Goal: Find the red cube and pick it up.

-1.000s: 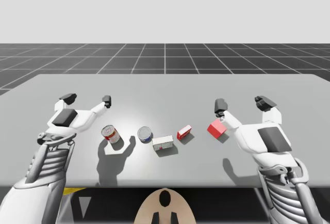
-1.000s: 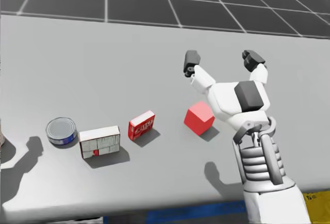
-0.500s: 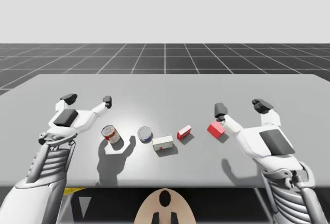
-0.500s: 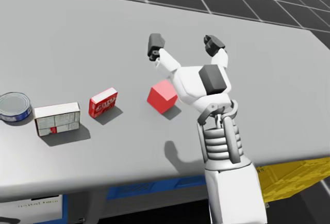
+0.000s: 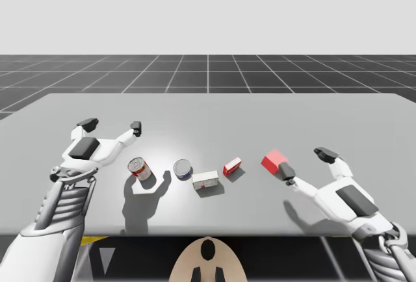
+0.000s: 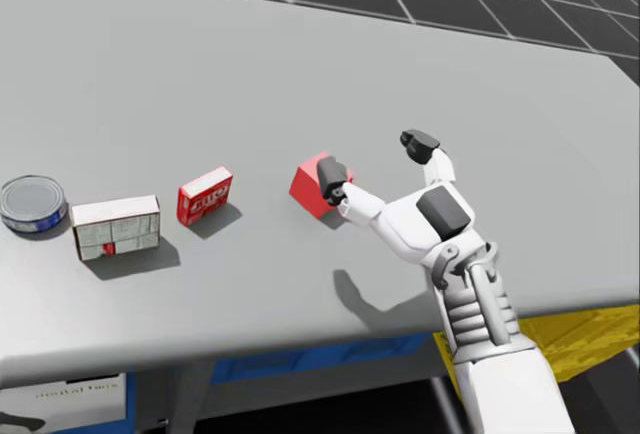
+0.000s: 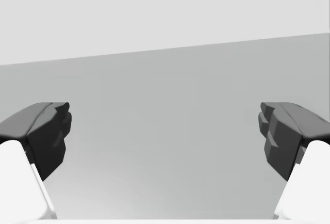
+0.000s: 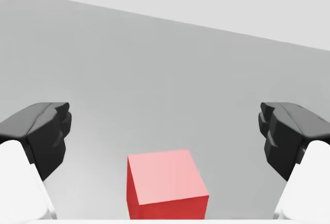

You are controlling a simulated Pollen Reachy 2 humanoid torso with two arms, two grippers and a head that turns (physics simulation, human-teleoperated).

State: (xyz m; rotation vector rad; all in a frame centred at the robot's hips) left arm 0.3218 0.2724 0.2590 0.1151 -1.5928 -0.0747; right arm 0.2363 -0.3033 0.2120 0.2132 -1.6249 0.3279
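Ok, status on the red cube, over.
Right gripper open, cube not yet between its jaws, not gripped. Left gripper open, holding nothing. Small red box sits apart from cube.

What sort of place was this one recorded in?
Looks like a simulated tabletop test scene, not a real room: a plain grey table on a dark grid floor running to a blank horizon, with small props like a red cube and a blue can.
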